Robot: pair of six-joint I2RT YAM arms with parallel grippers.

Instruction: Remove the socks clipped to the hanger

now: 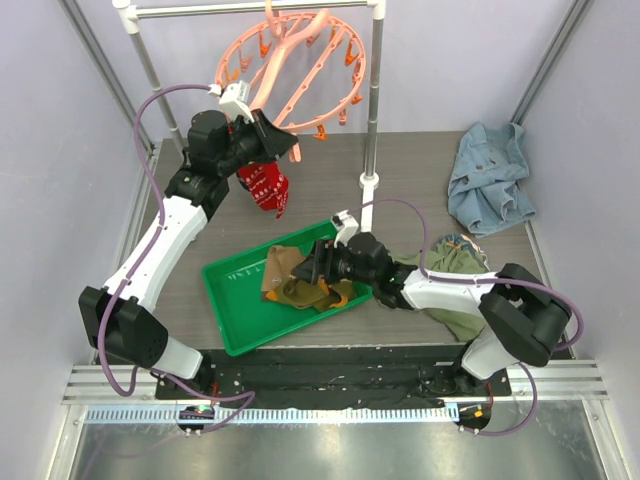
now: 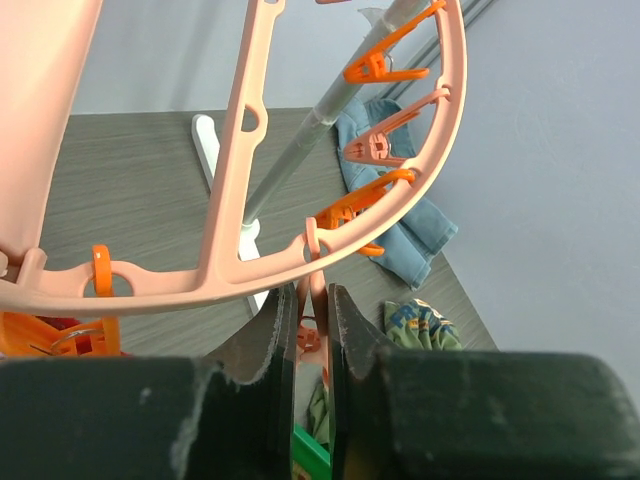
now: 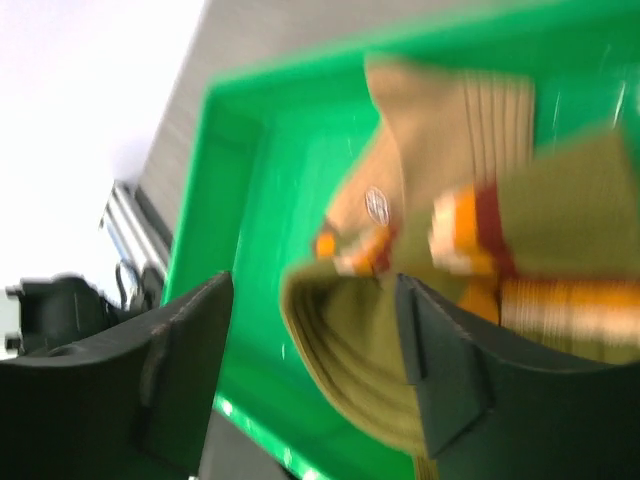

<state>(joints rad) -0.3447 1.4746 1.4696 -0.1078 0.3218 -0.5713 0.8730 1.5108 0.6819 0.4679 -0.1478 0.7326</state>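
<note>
One sock [image 1: 268, 188] hangs clipped — left gripper [image 2: 310, 300], pinching a peg [image 2: 307, 340], could yank the hanger [image 1: 300, 60] off its pole [image 1: 250, 10] — right gripper [image 3: 310, 300] gapes wide.

Olive socks [image 3: 440, 160] motion-blurred; red sock [image 1: 268, 190] top hidden; hanger [image 2: 200, 283] cropped.

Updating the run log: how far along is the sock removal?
Done: olive-brown striped socks lie in the green plastic tray, right end effector open above them. In hand: left end effector pinches a peg on the round salmon-pink clip hanger. Left: the red patterned sock hanging below it.
</note>
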